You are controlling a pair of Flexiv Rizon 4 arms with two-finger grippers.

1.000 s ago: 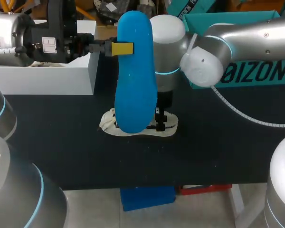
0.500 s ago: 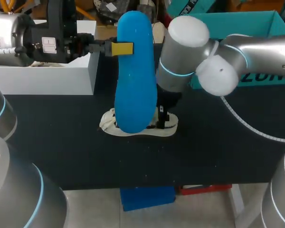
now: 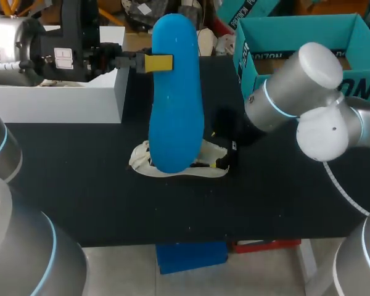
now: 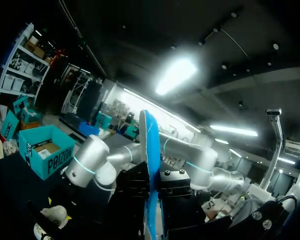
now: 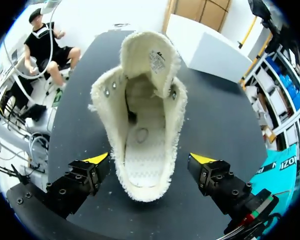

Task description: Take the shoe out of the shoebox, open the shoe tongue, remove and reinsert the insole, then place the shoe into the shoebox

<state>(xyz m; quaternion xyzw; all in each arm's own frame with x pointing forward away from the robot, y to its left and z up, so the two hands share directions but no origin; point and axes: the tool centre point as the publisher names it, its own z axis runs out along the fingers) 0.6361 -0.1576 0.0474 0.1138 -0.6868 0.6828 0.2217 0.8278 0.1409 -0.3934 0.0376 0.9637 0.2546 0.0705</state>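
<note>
Shoe [image 3: 140,161] lies crosswise, toe leftward (insole [image 3: 176,92] held upright)

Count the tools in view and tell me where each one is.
2. The left tool is shut on the blue insole, holding it up on end. The right tool is open at the table, with the shoe between its fingers but not touched.

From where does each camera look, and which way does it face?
Head view: above, behind, facing down on the table; both arms, left pincer holding the insole.
Left wrist view: looks along the insole's edge toward my right arm.
Right wrist view: looks into the shoe, between the open right pincer.
Head and left wrist share the insole.
</note>
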